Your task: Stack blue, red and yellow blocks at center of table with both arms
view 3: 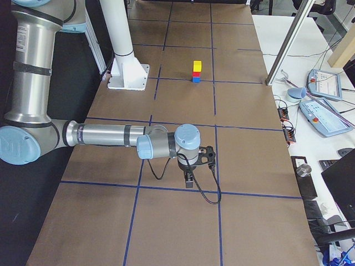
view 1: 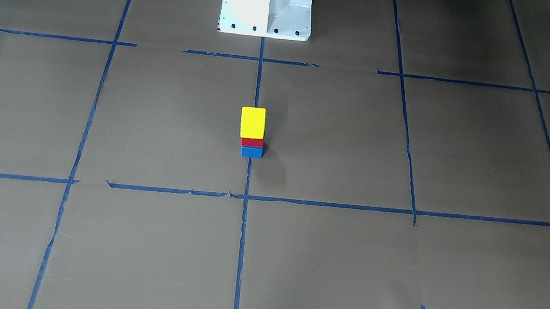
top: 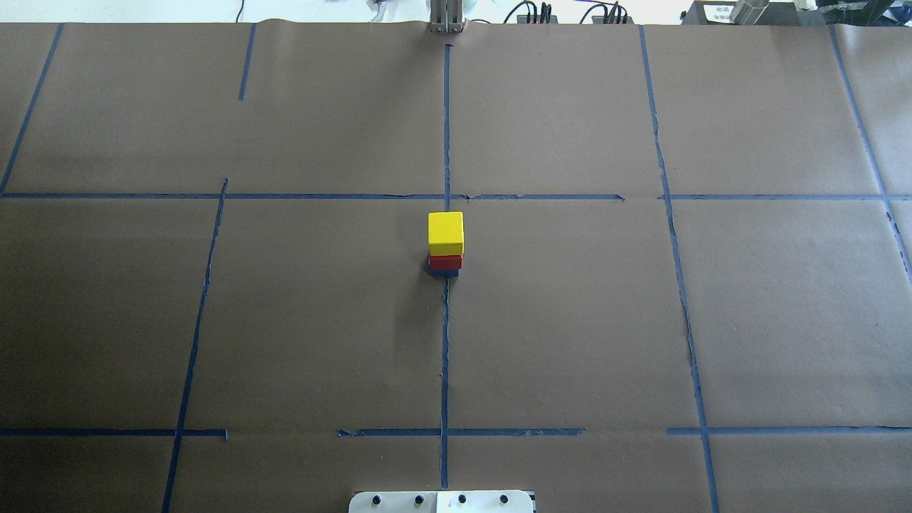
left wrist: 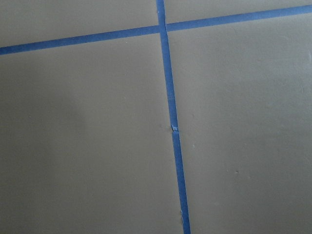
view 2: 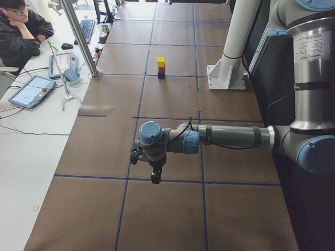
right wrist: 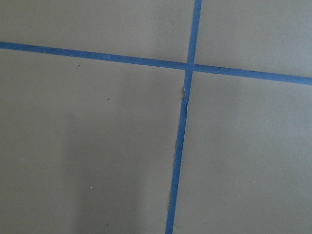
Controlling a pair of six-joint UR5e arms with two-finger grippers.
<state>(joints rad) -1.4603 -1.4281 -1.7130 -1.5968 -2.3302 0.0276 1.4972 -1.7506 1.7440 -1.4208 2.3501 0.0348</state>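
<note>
Standing complete: three blocks stacked on the centre line

You are looking at what reads as the finished job. The blue block (view 1: 252,151) sits on the worktop (view 1: 396,274), the red block (view 1: 252,142) sits on it, and the yellow block (view 1: 252,122) is on top. All three are on the middle tape line (view 1: 242,234), in front of the white pedestal (view 1: 267,1).

The left arm (view 2: 225,138) stretches low over its own end of the worktop, with the left pincer (view 2: 155,177) pointing down, well apart from the stack. The right arm (view 3: 111,134) and right pincer (view 3: 189,180) mirror this at the other end. Both pincers are open, though only the side cameras catch them. The wrist views show only bare worktop and crossing tape.

With every block in the tower, nothing seems left to grasp. Any further move calls for lifting up and away — never a sweep through the centre, where a nudge would likely topple so narrow a stack.

Open worktop surrounds the tower, and the pedestal is its nearest neighbour. Mind the long edge, where a person (view 2: 21,31) sits at a desk.
</note>
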